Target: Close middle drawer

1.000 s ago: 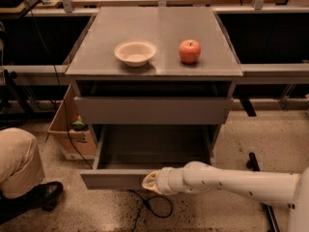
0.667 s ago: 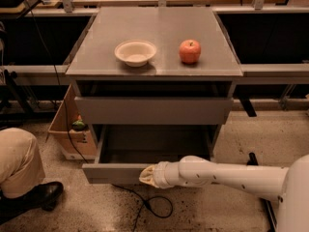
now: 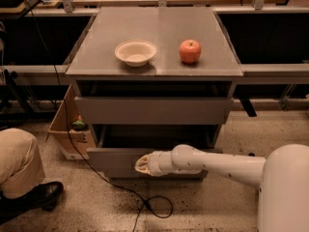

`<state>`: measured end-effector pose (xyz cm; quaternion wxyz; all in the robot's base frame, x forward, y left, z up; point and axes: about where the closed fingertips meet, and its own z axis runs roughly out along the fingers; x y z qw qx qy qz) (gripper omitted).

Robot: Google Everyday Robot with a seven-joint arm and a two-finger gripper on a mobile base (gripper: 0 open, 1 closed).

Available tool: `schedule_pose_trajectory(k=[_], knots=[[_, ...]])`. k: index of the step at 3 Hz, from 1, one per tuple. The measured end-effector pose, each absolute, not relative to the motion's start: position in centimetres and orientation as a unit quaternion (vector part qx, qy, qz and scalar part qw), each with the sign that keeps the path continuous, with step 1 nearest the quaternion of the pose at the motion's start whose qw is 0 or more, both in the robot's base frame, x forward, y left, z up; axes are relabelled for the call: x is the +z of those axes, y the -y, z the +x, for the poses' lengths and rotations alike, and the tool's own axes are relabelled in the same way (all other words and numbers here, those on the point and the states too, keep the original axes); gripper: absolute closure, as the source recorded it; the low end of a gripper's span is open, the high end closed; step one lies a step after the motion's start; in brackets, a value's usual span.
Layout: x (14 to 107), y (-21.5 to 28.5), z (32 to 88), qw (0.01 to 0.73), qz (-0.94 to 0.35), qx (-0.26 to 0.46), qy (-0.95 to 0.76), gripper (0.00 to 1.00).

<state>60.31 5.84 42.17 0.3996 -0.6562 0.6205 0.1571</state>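
Note:
The middle drawer (image 3: 111, 159) is the low grey tray with a slim, plain front panel. It stands pulled out a short way from the grey cabinet (image 3: 154, 33), and its dark inside shows behind the panel. My gripper (image 3: 141, 165), pale and cloth-covered, is pressed against the middle of that front panel. My white arm (image 3: 227, 167) reaches in from the right. The grey drawer with the taller front panel (image 3: 154, 110) sits above it.
A white bowl (image 3: 135, 52) and a red apple (image 3: 190, 51) rest on the cabinet top. A cardboard box (image 3: 67, 129) stands left of the cabinet. A person's knee (image 3: 19, 163) and black shoe (image 3: 36, 197) are at the lower left. A black cable (image 3: 154, 207) loops on the floor.
The middle drawer has slid inward toward the cabinet, with less of its tray showing. My gripper has moved with its front panel, a little left and further in.

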Motion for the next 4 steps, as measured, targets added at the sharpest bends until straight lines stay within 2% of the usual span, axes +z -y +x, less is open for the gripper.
schedule_pose_trajectory(k=[4], knots=[[41.8, -5.8, 62.2, 0.395, -0.664, 0.125, -0.623, 1.00]])
